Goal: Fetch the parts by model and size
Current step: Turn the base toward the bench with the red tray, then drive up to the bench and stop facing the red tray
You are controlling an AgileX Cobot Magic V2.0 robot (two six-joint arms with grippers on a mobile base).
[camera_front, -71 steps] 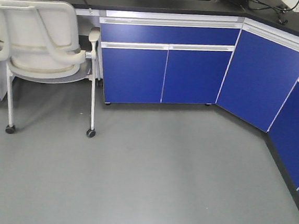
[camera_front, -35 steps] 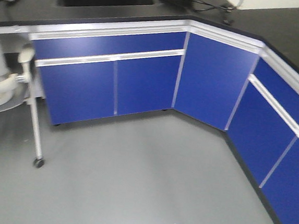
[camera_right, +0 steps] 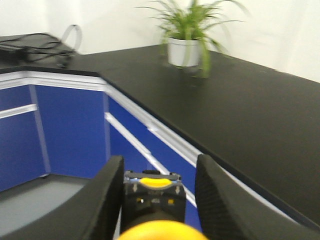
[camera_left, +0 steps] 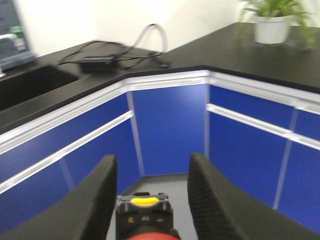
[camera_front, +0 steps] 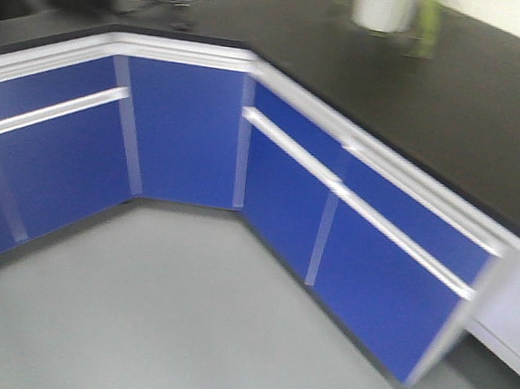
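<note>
In the left wrist view a red-capped push-button switch (camera_left: 145, 216) with a dark body sits between the black fingers of my left gripper (camera_left: 152, 161), which is shut on it in mid-air. The red cap shows only at the frame's bottom edge. The right wrist view shows a yellow-capped switch (camera_right: 152, 199), also dark-bodied, in my right gripper (camera_right: 159, 162), which is shut on it. Both switches point away from the cameras toward the cabinets. Neither gripper appears in the front view.
Blue cabinets (camera_front: 183, 133) with silver handles wrap around a corner under a black countertop (camera_front: 451, 93). A potted plant (camera_right: 186, 47) stands on the counter. Cables and a power adapter (camera_left: 100, 62) lie near a sink (camera_left: 25, 85). Below is grey floor (camera_front: 158, 313).
The front view has swung to the right. The white chair has left the frame, the cabinet corner has slid left, and the right-hand counter with the plant pot has come in.
</note>
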